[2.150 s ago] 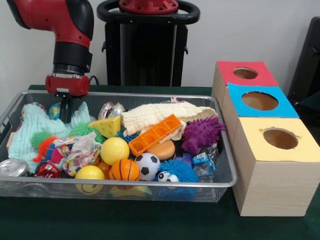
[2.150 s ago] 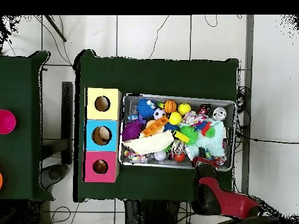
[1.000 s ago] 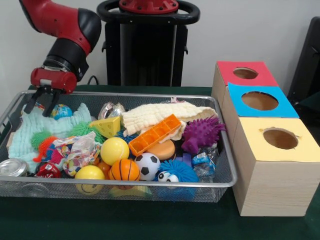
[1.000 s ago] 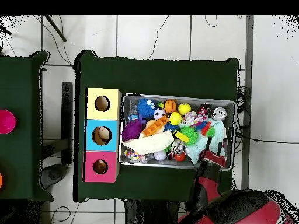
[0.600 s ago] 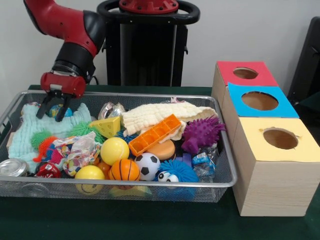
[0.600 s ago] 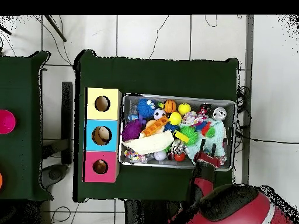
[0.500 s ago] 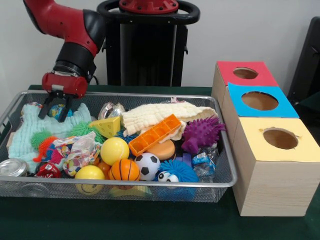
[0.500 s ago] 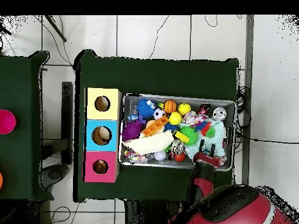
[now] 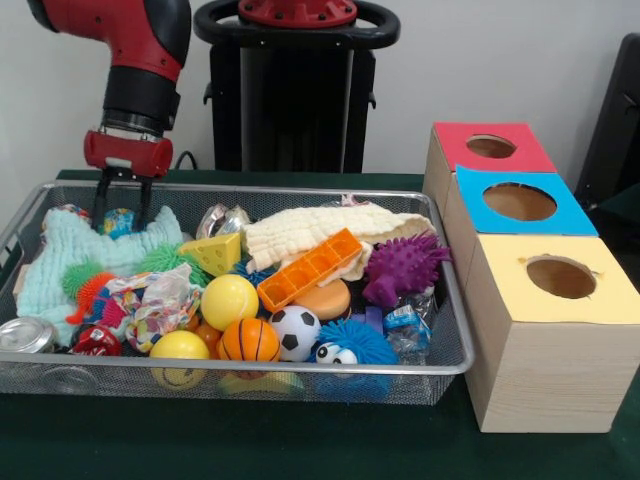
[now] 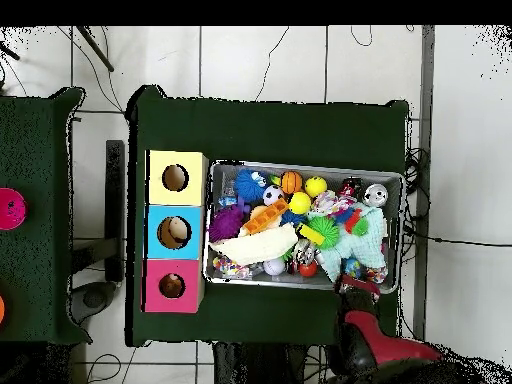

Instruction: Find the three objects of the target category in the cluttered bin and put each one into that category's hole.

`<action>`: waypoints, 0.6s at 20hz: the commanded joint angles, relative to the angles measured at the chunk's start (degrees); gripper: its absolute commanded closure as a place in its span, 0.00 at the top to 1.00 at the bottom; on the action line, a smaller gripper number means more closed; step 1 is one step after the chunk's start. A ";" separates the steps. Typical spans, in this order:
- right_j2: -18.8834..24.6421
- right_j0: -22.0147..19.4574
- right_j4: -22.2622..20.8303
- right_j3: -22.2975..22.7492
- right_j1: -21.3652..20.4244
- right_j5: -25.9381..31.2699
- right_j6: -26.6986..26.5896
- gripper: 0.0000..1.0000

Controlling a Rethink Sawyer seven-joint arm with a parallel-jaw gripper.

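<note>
The wire mesh bin [image 9: 250, 368] holds a jumble of toys; it also shows in the overhead view [image 10: 300, 166]. My gripper [image 9: 122, 218] hangs tilted at the bin's back left corner in the front view. It is open, with one finger [image 9: 101, 205] on each side of a small blue and green globe ball [image 9: 119, 222] that lies at the edge of a pale mint cloth [image 9: 60, 255]. In the overhead view the gripper [image 10: 357, 280] is at the bin's lower right, by the ball [image 10: 352, 267]. Three wooden boxes with holes stand beside the bin: red [image 9: 490, 147], blue [image 9: 520, 202], yellow [image 9: 560, 277].
Also in the bin are a cream cloth [image 9: 330, 225], orange tray [image 9: 310, 268], purple spiky ball [image 9: 405, 265], yellow ball [image 9: 229, 300], basketball [image 9: 248, 340], football [image 9: 295, 330], cheese wedge [image 9: 215, 252] and a can [image 9: 25, 335]. The robot pedestal [image 9: 295, 90] stands behind.
The gripper opened and rose a little, so its fingers now stand on both sides of the globe ball.
</note>
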 commanded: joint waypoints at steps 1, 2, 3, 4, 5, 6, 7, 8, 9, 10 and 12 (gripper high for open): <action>6.65 -1.08 -2.35 -1.53 -5.37 2.97 10.26 1.00; 6.54 -1.00 -1.99 -1.46 -5.32 2.62 10.03 1.00; 6.41 -0.90 -1.64 -1.43 -5.23 2.17 9.80 1.00; 6.28 -0.75 -1.26 -1.43 -5.04 1.58 9.60 1.00; 6.15 -0.60 -0.88 -1.44 -4.85 1.00 9.40 1.00; 6.07 -0.48 -0.50 -1.46 -4.56 0.25 9.29 1.00; 6.14 -0.37 -0.09 -1.57 -4.05 -0.15 9.30 1.00; 6.07 -0.23 0.40 -1.83 -3.27 -0.81 9.17 1.00; 6.25 -0.24 0.67 -2.07 -2.45 -1.00 9.23 1.00; 6.80 -0.53 0.31 -2.42 -1.82 -0.36 9.53 1.00; 8.29 -1.41 -0.84 -3.19 -0.50 1.54 10.29 1.00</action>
